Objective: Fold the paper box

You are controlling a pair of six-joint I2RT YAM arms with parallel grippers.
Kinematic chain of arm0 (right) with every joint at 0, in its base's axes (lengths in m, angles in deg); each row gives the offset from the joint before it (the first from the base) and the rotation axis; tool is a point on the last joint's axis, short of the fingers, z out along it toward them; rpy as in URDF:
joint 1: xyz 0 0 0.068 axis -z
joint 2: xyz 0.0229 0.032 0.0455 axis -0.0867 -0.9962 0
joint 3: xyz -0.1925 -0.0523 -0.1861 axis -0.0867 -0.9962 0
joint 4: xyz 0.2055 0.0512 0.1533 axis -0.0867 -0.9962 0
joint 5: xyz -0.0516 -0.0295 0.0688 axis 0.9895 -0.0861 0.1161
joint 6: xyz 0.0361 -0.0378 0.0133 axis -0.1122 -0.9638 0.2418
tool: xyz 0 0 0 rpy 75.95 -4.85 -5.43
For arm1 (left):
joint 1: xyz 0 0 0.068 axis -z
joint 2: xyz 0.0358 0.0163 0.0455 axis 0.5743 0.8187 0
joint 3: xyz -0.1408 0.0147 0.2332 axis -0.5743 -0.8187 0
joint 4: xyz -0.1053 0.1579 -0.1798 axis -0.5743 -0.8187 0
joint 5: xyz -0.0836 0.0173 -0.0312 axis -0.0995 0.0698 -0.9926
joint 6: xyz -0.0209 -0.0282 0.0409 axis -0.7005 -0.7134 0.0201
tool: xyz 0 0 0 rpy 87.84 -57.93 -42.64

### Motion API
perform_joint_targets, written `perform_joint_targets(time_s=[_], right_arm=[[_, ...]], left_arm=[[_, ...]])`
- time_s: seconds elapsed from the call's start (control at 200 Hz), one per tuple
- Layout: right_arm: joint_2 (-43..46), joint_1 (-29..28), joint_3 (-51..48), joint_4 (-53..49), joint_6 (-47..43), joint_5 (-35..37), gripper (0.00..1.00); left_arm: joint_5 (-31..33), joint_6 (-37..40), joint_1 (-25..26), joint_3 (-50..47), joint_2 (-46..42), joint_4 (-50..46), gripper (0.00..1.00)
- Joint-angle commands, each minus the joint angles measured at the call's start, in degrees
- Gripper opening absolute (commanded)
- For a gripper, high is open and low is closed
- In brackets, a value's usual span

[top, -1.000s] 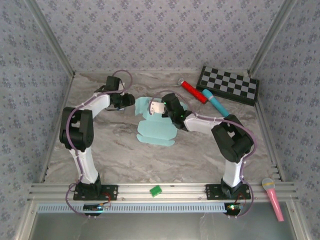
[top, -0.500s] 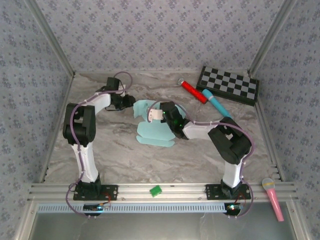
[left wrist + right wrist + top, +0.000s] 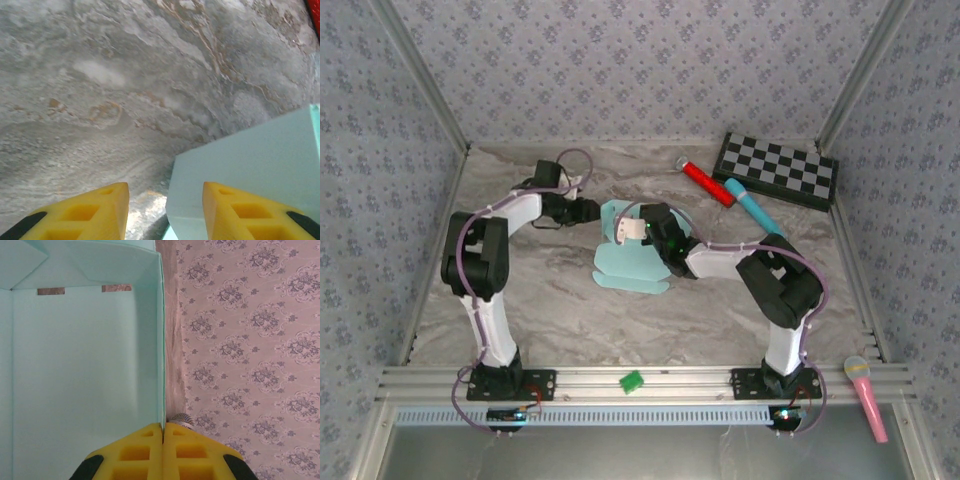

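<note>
Partway there: the paper box [image 3: 630, 265] lies on the desk [image 3: 560, 300] well to my left of the checkerboard [image 3: 778, 170], one wall pinched upright by my right fingers [image 3: 140, 452], my left fingers [image 3: 95, 210] spread alongside, flat flaps yet to fold.

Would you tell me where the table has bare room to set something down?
Bare tabletop lies between the paper box and the near rail; more along the back wall. Crowded at far right: checkerboard, red tube, blue marker.
</note>
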Motion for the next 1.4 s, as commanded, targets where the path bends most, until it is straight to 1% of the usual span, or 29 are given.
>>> perform_joint_targets(time_s=[0.0, 0.11, 0.22, 0.345, 0.445, 0.55, 0.67, 0.865, 0.97, 1.089, 1.309, 1.394], right_arm=[[0.57, -0.07, 0.79, -1.43, 0.56, 0.42, 0.0], [0.57, -0.13, 0.79, -1.65, 0.51, 0.43, 0.0], [0.59, -0.19, 0.97, -1.94, 0.73, 0.43, 0.0], [0.48, -0.31, 1.04, -2.19, 0.76, 0.35, 0.0], [0.51, -0.31, 1.08, -2.29, 0.79, 0.26, 0.0], [0.4, -0.28, 1.3, -2.59, 0.79, 0.2, 0.0], [0.4, -0.33, 1.42, -2.57, 0.92, 0.1, 0.0], [0.56, -0.64, 1.24, -2.82, 0.99, -0.4, 0.0], [0.92, -1.01, 0.71, -3.05, 1.28, -1.4, 0.0], [0.9, -1.29, 0.22, -2.99, 1.3, -1.5, 0.0], [1.45, -2.05, -1.44, -2.09, 1.16, -2.35, 0.0], [1.55, -2.3, -2.16, -1.91, 0.78, -2.93, 0.0]], left_arm=[[-4.05, 2.53, 0.58, -1.5, -2.99, 0.37, 0.43], [-5.49, 3.03, 1.0, -2.77, -3.99, 1.14, 0.43], [-5.55, 3.64, 1.54, -4.21, -5.22, 1.78, 0.43], [-7.1, 4.04, 1.72, -6.24, -6.37, 4.17, 0.43], [-7.78, 4.12, 1.81, -7.73, -7.04, 6.4, 0.45], [-9.83, 4.46, 1.98, -8.75, -7.64, 8.49, 0.46], [-9.96, 5.16, 2.68, -9.67, -7.94, 10.2, 0.48], [-8.33, 5.84, 3.69, -8.69, -5.74, 10.06, 0.5], [-6.19, 6.15, 4.69, -9.28, -5.64, 10.56, 0.5], [-1.36, 5.92, 5.78, -10.58, -5.89, 11.33, 0.5], [5.71, 4.0, 7.26, -15.37, -8.16, 16.92, 0.5], [6.63, 3.16, 7.39, -17.28, -9.02, 19.13, 0.49]])
